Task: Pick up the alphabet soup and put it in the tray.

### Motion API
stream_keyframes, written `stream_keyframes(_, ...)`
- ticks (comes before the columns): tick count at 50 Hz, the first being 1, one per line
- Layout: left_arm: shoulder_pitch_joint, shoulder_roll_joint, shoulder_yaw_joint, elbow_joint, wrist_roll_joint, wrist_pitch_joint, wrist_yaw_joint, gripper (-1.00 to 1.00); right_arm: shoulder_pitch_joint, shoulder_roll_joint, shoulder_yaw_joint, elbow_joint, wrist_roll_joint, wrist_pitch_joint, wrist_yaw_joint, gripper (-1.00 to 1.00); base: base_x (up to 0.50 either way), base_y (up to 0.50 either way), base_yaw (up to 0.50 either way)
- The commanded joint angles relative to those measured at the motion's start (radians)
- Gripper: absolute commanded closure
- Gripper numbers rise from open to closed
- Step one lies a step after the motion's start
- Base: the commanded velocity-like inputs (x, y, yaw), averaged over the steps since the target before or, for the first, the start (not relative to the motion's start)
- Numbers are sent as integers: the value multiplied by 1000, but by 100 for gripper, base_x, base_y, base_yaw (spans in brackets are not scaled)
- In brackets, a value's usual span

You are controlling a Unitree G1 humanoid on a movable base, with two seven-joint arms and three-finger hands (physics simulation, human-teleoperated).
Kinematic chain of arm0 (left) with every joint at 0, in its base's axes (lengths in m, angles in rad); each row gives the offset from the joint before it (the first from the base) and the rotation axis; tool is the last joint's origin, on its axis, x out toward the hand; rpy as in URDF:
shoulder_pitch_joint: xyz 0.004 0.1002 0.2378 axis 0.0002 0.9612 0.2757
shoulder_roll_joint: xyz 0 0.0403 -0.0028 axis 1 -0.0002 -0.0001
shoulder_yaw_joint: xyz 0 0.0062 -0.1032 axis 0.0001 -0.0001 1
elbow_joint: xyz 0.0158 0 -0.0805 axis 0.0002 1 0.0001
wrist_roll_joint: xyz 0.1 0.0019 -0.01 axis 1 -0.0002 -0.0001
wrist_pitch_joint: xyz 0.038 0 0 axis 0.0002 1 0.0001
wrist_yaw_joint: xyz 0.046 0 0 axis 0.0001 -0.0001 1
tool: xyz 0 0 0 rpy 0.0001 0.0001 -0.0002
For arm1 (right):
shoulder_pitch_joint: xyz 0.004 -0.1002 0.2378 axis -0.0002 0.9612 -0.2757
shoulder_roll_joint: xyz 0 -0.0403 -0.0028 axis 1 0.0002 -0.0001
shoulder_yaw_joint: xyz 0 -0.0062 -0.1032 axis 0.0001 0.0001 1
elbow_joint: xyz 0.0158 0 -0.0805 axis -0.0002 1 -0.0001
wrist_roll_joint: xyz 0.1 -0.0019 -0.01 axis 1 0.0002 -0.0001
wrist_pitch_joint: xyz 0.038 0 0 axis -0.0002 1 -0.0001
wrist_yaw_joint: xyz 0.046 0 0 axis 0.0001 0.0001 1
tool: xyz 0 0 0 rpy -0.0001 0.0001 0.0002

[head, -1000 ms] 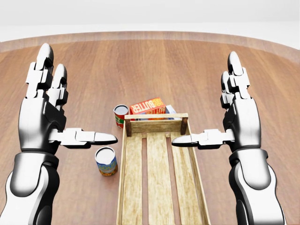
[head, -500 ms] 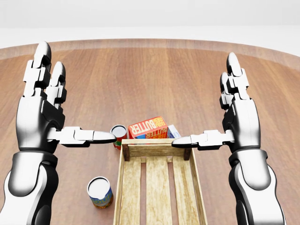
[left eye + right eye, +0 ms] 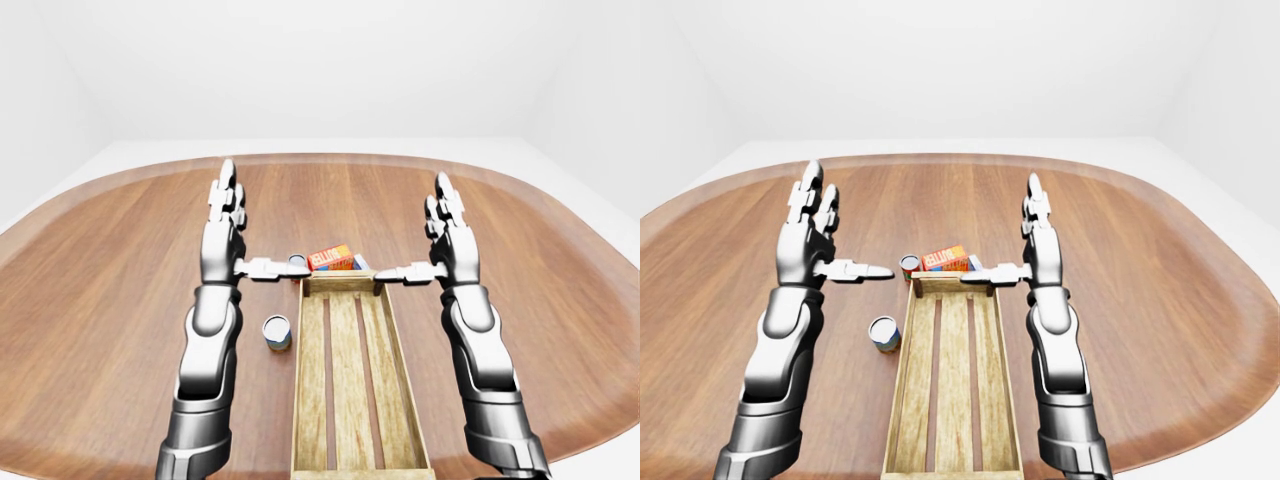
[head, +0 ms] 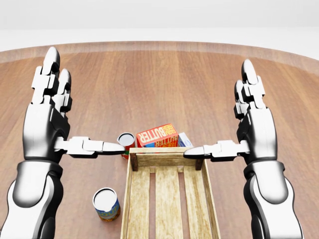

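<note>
The alphabet soup can [image 4: 106,204], with a blue and orange label, stands upright on the wooden table left of the slatted wooden tray [image 4: 167,158], near the bottom of the head view. My left hand [image 4: 82,104] is raised to the left of the can, fingers spread, thumb pointing right, holding nothing. Over the tray's far right corner my right hand [image 4: 217,108] mirrors it, open and empty. Neither hand touches the can or the tray.
A red can [image 4: 125,142] stands by the tray's far left corner. An orange butter box [image 4: 157,135] and a blue-white box [image 4: 183,140] lie just beyond the tray's far end. The oval table's rim [image 3: 330,158] curves across the far side.
The camera tilted up a second ago, so the tray and cans slid toward the bottom of the head view. Since then my left hand edged slightly right; both hands stay open.
</note>
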Motion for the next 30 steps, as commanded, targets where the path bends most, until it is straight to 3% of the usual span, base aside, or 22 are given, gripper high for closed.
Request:
stream_keyframes(1, -8, 22, -24, 73, 182, 0, 2, -100, 8, -2, -7, 12, 8, 0, -6, -100, 0, 0, 0)
stream_keyframes(14, -11, 15, -30, 154, 375, 0, -12, -100, -5, -6, -12, 48, 10, 0, -37, -100, 0, 0, 0)
stream_keyframes(23, -9, 30, -51, 224, 591, 0, 3, -100, -2, -8, -9, 61, 1, 0, -30, -100, 0, 0, 0)
stream_keyframes(30, -20, 42, -23, 195, 651, 0, -10, -100, 2, -7, -10, 64, 0, 0, -29, -100, 0, 0, 0)
